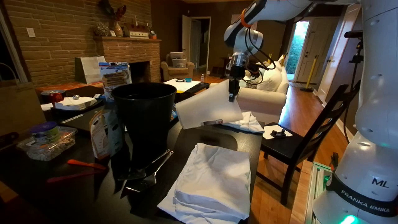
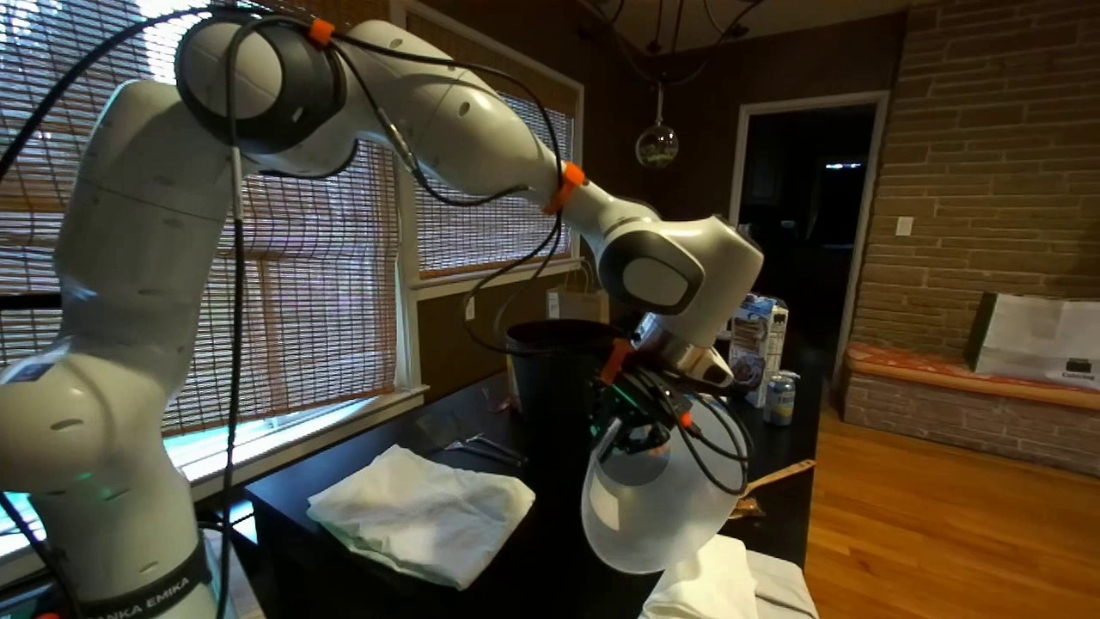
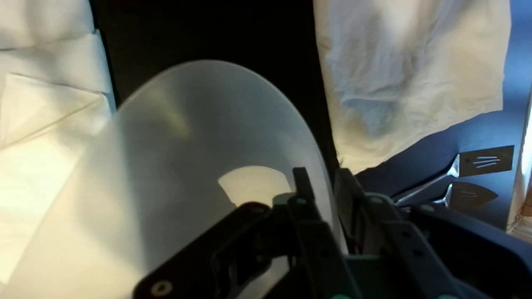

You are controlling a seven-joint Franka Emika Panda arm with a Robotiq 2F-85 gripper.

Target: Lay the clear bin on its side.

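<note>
At the left of an exterior view you have the black bin (image 1: 143, 121) upright, its foot melting into the dark table (image 1: 186, 144). Just right of it, over the table, is the clear bin (image 1: 206, 107), tipped nearly onto its side: base pointing left and a little down, mouth right and a little up, long axis on a gentle slope. You can't tell whether it touches the tabletop, and the print low on its near side is too small to read. At the mouth end, your gripper (image 1: 232, 97) covers part of the rim; its fingers (image 3: 305, 187) are opening, one on each side of the wall. In an exterior view, cables (image 2: 649, 387) partly hide the bin's inside.
</note>
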